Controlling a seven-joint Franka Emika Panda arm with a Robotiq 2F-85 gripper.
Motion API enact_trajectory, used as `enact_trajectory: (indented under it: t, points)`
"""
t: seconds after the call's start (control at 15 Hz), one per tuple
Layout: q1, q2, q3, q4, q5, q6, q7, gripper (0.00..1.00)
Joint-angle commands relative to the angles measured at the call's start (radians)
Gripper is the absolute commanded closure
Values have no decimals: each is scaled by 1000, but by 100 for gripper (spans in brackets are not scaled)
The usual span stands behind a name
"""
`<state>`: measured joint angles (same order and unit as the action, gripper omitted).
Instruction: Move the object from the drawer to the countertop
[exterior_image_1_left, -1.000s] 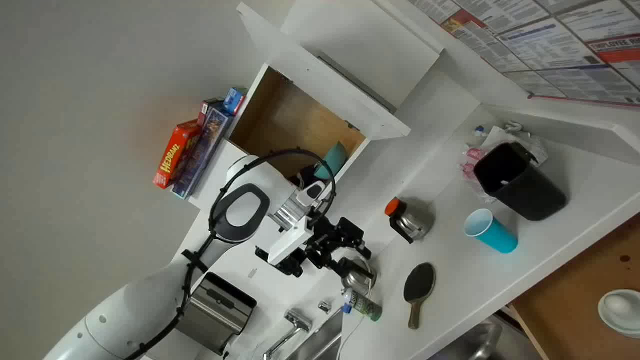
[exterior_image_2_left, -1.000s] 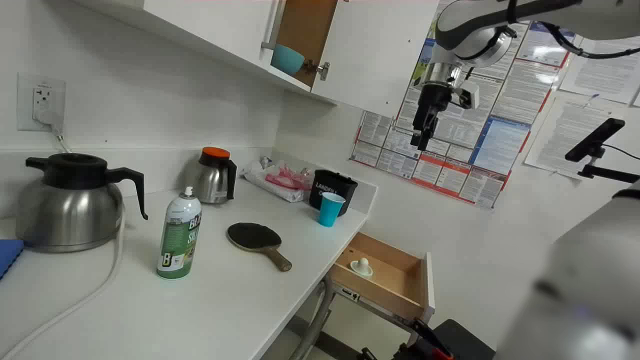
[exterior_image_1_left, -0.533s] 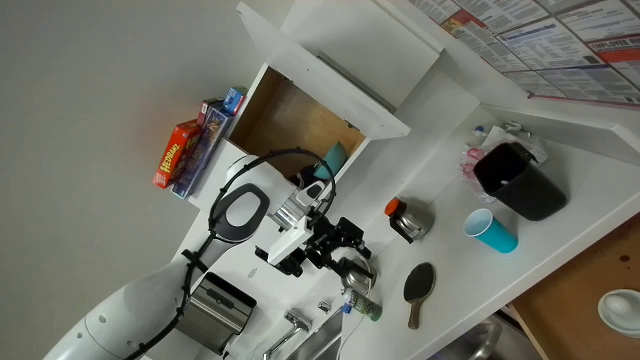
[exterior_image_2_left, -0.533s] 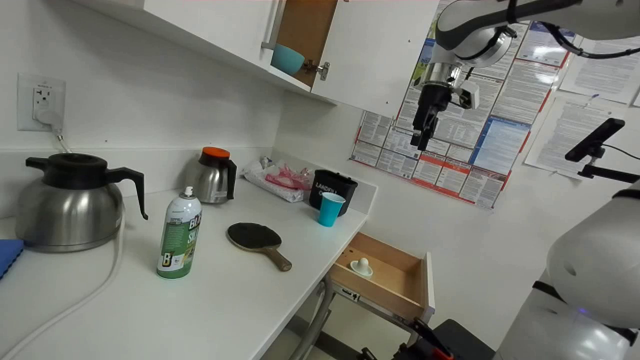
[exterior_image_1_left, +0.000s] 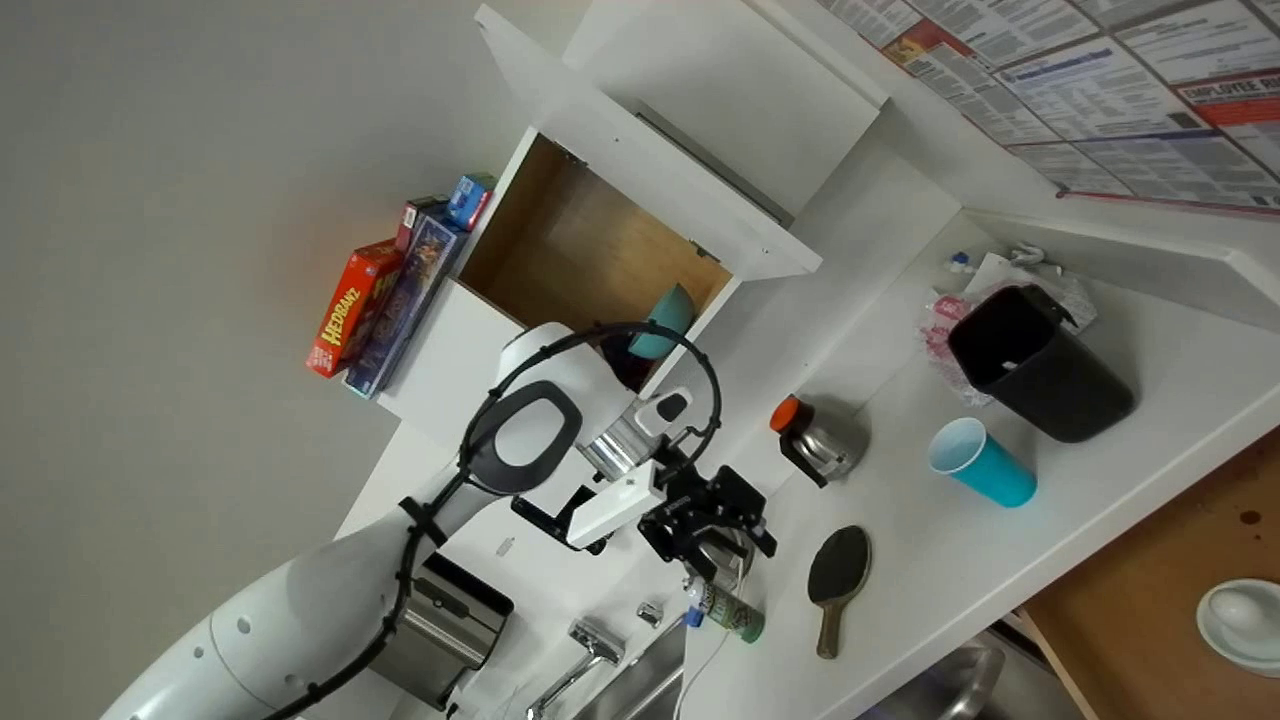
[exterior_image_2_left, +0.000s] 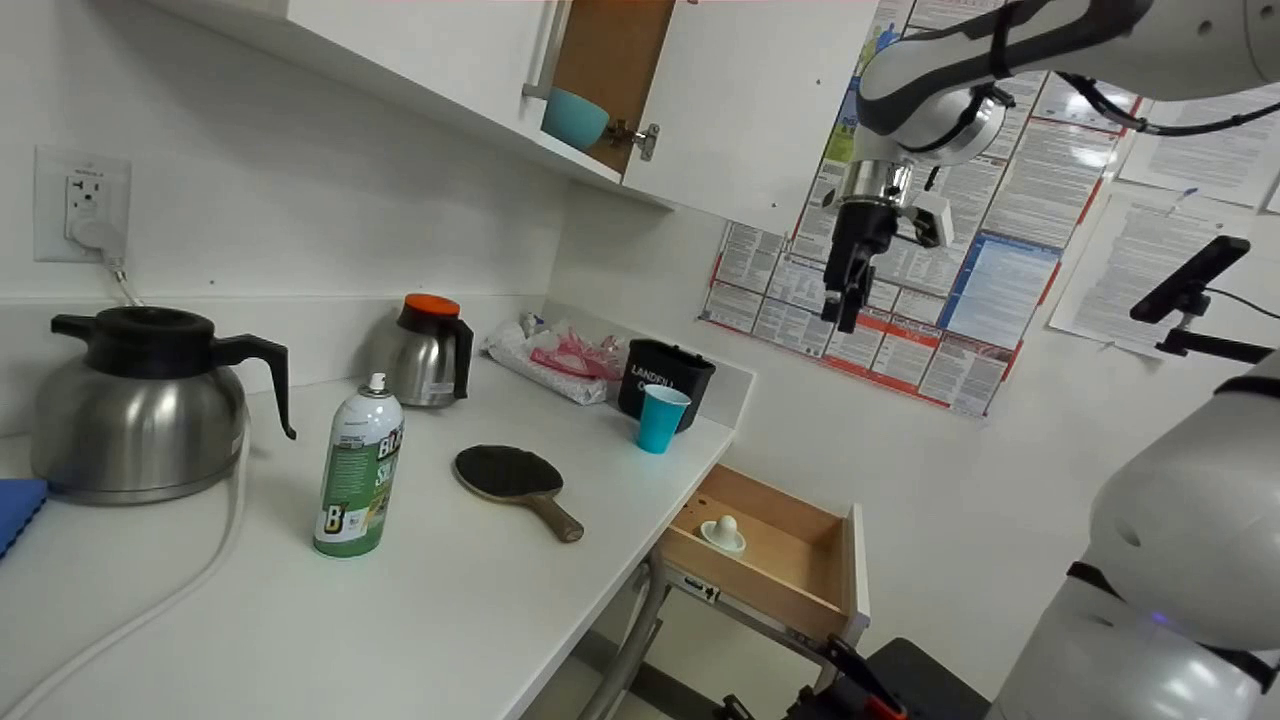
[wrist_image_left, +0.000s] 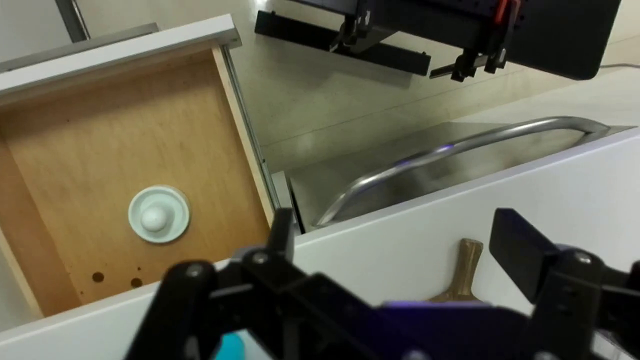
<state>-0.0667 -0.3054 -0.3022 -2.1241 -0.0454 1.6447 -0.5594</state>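
The drawer (wrist_image_left: 150, 140) is pulled out and has a light wooden inside; it shows in both exterior views (exterior_image_1_left: 1130, 590) (exterior_image_2_left: 800, 540). A small white round dish-like object with an egg-shaped knob (wrist_image_left: 159, 214) lies in it, also seen in both exterior views (exterior_image_1_left: 1240, 620) (exterior_image_2_left: 723, 537). The white countertop (exterior_image_2_left: 300, 640) runs beside the drawer and crosses the wrist view (wrist_image_left: 370, 265). My gripper (wrist_image_left: 395, 230) is open and empty, with fingers wide apart. It hangs high above the counter, apart from the drawer, in both exterior views (exterior_image_1_left: 735, 562) (exterior_image_2_left: 842, 315).
On the countertop are a paddle (exterior_image_2_left: 510, 475), blue cup (exterior_image_2_left: 662, 418), black bin (exterior_image_2_left: 665, 375), spray can (exterior_image_2_left: 362, 470) and steel carafes (exterior_image_2_left: 140, 410) (exterior_image_2_left: 425, 355). An open cabinet door (exterior_image_2_left: 750, 100) hangs above. A metal bar (wrist_image_left: 450, 150) runs along the counter's front.
The arm is still at first. In the last half second, the gripper has moved lower, shifting right and turning a little in an exterior view. The drawer and its object have not moved.
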Motion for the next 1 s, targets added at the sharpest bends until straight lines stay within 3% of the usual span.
enact_trajectory:
  t: [0.0,0.13,0.2,0.8,0.93]
  points:
    - [-27,82,9,-71,39,54,19,0]
    - [-31,115,11,-107,90,103,-4,0]
    - [-40,92,22,-84,54,62,-5,0]
    - [-43,132,27,-99,75,92,-5,0]
    - [-56,164,24,-81,45,144,15,0]
